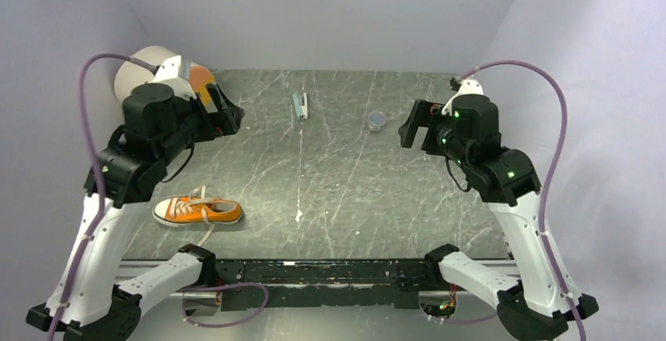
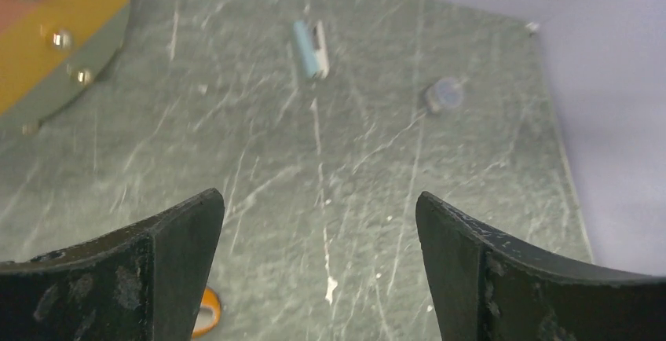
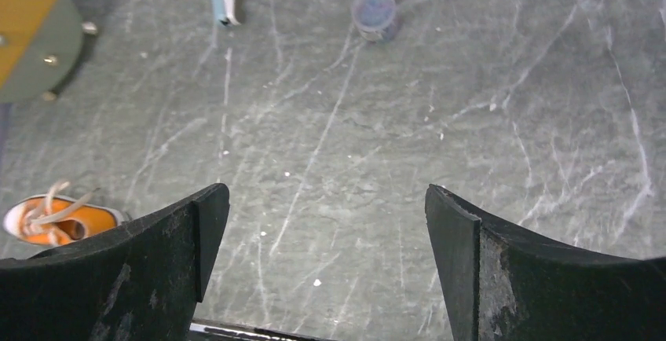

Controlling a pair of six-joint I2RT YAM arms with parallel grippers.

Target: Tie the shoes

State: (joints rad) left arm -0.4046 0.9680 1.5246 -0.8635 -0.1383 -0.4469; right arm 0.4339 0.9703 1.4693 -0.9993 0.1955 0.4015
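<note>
Gaping wide and empty, left hand [image 2: 318,201] and right hand [image 3: 327,193]; whole sneaker [image 1: 198,210] only from overhead.

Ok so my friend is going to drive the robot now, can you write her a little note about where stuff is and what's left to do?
Left gripper: open, empty, up above the back left of the table.
Right gripper: open, empty, up over the right side.
Shoe: orange sneaker on the table beside the left arm, toe pointing left. Neither gripper touches it.
Laces: loose and untied, one end trailing toward the near edge.
Done: nothing yet.
Left: grab both lace ends and tie the bow.
</note>
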